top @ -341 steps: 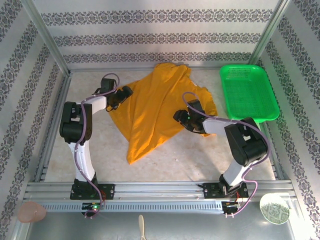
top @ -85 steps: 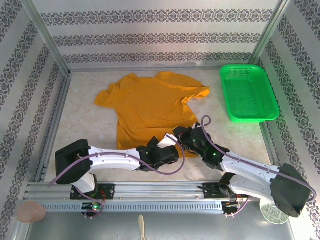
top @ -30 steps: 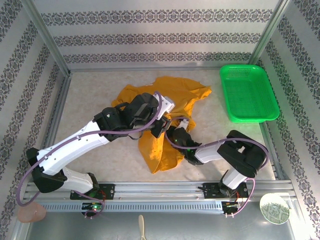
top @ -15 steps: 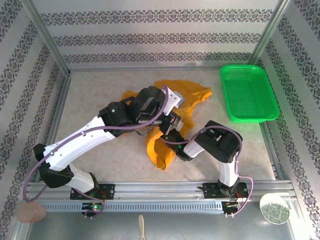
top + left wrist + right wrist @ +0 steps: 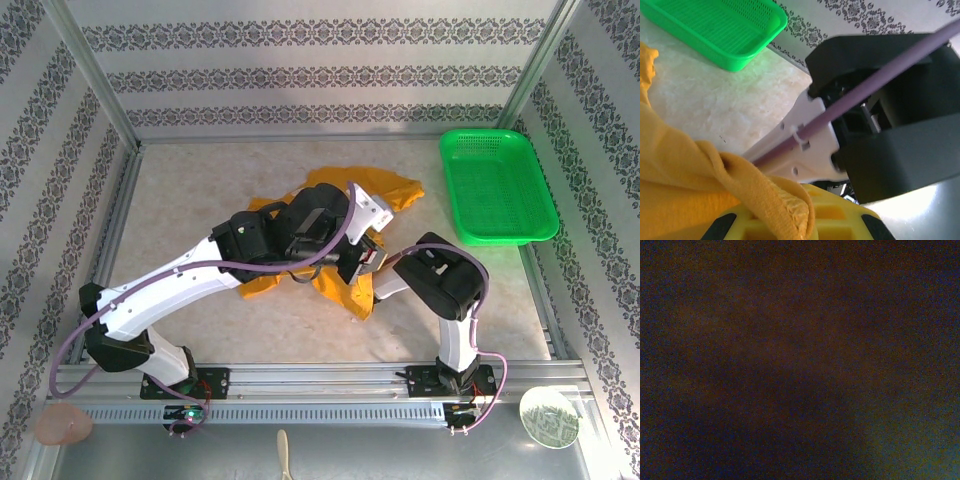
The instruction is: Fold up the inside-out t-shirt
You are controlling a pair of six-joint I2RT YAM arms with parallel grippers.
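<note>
At the near edge of the beige marbled desk [image 5: 200,190]: both arm bases, bolted to a metal rail [image 5: 320,385]. From the left base, a long white reach up and to the right across the middle, ending at the left gripper [image 5: 800,220] a little right of the desk's centre. From the left wrist view, clamped tight on a rolled hem of the mustard-orange cotton t-shirt [image 5: 390,192]: yellow fingers [image 5: 840,222] below, seam bunched up between them, more cloth [image 5: 685,185] falling away to the left.

From above, crumpled in a heap mid-desk, largely under the left forearm and wrist. One lobe out on the near-left side of that arm, a narrow tail just below the gripper, a broader flap beyond it toward the far right.

Just to the right, the right arm [image 5: 440,275], folded sharply above its own base, white forearm pointing left into the heap and meeting the left wrist. Right gripper buried there under cloth and the other arm; right wrist view dark brown, close to black. Impossible to tell how wide it stands or whether anything is held. Close behind the pinched hem in the left wrist view, a black and white link of the right arm [image 5: 880,115], purple cable [image 5: 860,92] running along it.

Farther off, by the far right corner, a green perforated plastic basket [image 5: 497,190], apart from the nearest flap, bare desk between. Beyond everything, patterned wall panels [image 5: 320,75].
</note>
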